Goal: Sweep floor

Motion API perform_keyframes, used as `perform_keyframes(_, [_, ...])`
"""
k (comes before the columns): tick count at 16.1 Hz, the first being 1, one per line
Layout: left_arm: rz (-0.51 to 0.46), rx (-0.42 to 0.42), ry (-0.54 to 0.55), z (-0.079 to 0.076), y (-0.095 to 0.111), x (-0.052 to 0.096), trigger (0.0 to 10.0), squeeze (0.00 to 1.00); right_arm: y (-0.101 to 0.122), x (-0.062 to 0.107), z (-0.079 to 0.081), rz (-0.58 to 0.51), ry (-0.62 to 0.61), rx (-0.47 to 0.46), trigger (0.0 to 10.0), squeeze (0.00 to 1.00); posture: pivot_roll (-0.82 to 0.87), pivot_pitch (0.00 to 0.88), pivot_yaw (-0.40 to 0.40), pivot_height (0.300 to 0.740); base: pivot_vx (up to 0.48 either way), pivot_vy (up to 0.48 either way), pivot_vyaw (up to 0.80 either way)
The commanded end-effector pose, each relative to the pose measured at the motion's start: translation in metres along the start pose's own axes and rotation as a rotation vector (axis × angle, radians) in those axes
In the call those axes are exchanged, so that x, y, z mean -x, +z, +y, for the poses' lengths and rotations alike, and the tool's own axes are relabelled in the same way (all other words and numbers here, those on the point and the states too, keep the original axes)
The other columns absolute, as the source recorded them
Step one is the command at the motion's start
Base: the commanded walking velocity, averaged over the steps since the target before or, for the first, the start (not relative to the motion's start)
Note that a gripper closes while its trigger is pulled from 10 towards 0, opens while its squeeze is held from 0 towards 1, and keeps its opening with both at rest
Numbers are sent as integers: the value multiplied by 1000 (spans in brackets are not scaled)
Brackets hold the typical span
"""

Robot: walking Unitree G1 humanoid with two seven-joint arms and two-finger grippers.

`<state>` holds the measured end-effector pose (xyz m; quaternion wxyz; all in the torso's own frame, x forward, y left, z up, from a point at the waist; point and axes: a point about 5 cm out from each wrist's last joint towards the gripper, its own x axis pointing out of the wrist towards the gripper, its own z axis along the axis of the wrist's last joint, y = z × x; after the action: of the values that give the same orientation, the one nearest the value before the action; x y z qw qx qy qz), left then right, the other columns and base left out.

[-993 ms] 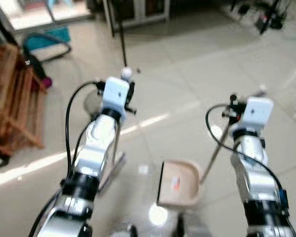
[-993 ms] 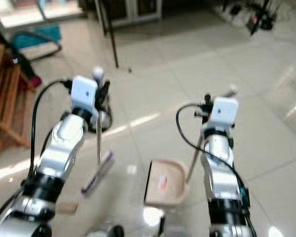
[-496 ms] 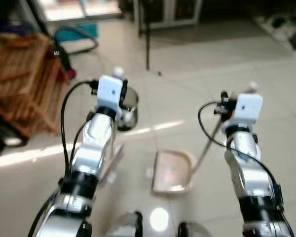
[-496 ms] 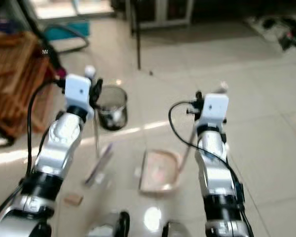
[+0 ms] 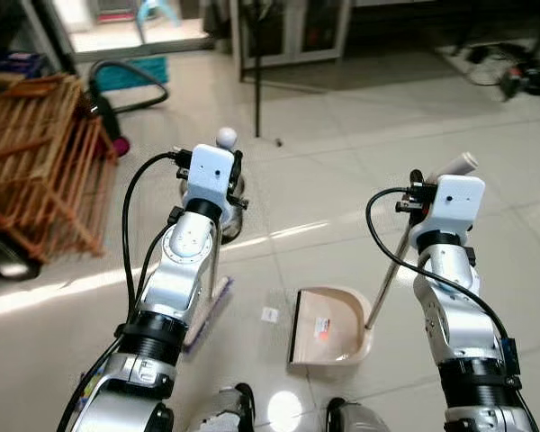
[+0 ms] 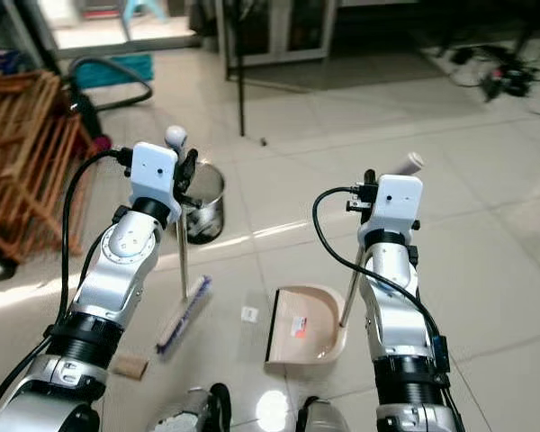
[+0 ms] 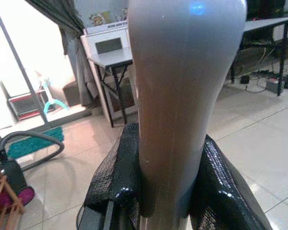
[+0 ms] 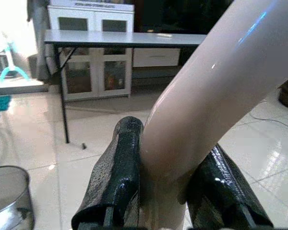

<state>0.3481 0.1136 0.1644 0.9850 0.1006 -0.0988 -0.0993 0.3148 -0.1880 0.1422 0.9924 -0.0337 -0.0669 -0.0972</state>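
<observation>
**A:** ok so nearest the camera you've got the robot's feet [image 6: 193,409] at the bottom edge on the glossy tile floor [image 6: 486,270]; just past them the beige dustpan [image 6: 304,336] sits flat on the tiles with a bit of red stuff inside; a small white scrap [image 6: 248,313] lies just beside its open edge; a brown scrap [image 6: 130,365] sits off to the left near the broom head [image 6: 184,312]

**B:** and the claws?

**A:** left gripper [image 7: 165,191] is clamped tight round the broom handle [image 6: 181,243], fingers [image 7: 116,177] pressed on both sides, up near its white knob; broom stands about upright, head touching the floor; right gripper [image 8: 165,184] is closed snug on the dustpan handle [image 6: 355,274], which slants up from the pan

**B:** anything further back?

**A:** a metal bin [image 6: 201,202] right behind the broom; wooden racks [image 6: 22,153] off to the left; then a black pole [image 6: 237,76], a teal mat [image 6: 108,67], a white cabinet [image 6: 274,31] and cables [image 6: 499,76] at the far end
</observation>
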Motion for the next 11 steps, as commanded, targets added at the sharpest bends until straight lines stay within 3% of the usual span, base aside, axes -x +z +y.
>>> perform_keyframes(1, [-42, -4, 1, 1, 8, -3, 10000, 0, 6, -3, -1, -20, -11, -12, 10000, 0, -24, 119, 47, 740, 368, 0, 0])
perform_keyframes(11, [-47, 15, -7, -3, 7, -3, 10000, 0, 7, -5, -1, -23, -15, -5, 10000, 0, -29, 90, 39, 740, 381, 0, 0])
